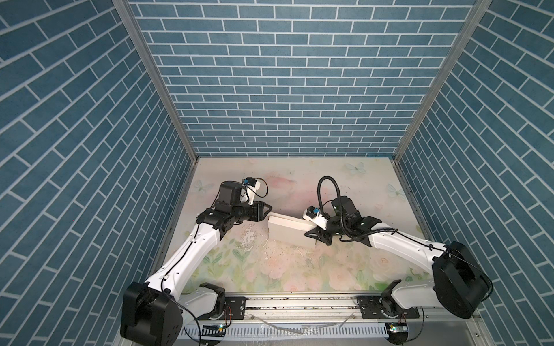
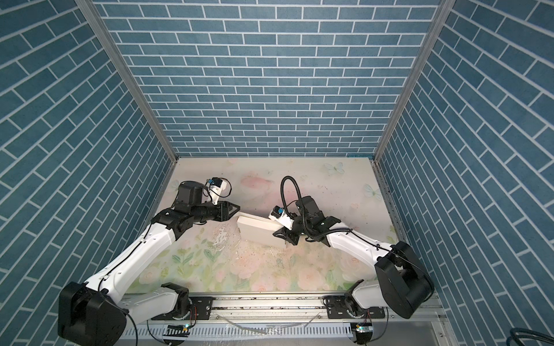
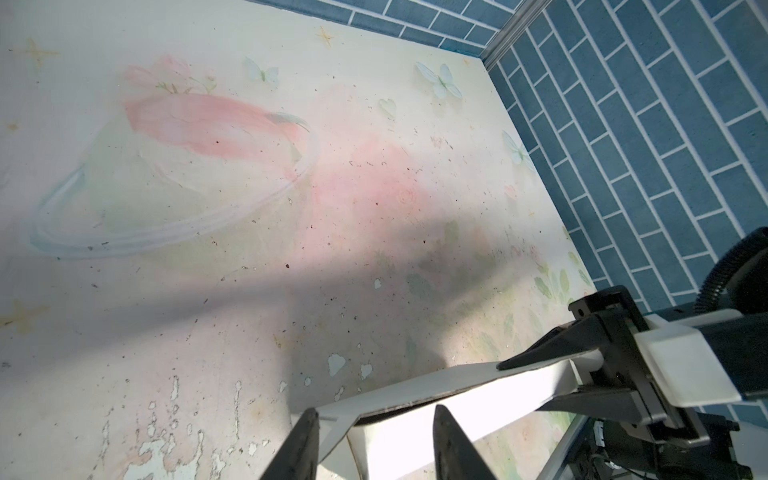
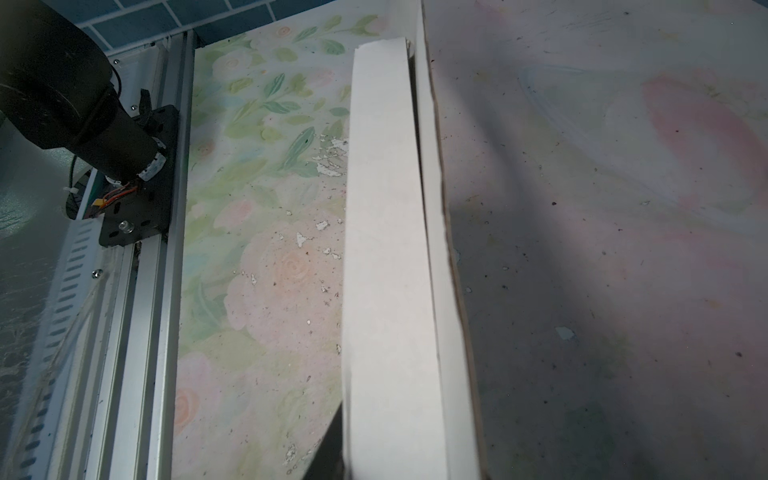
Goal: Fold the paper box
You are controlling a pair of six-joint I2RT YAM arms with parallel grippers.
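The white paper box stands on its long edge mid-table, its lid panel slightly ajar along the top. My right gripper is shut on the box's right end. In the right wrist view the box runs away from the right gripper, with one dark finger showing beside it and the other hidden. My left gripper sits at the box's left end. In the left wrist view the left gripper is open, its fingers straddling the end corner of the box.
Blue brick-pattern walls close in the back and both sides. An aluminium rail carrying both arm bases runs along the front. The floral mat has peeled, speckled patches in front of the box.
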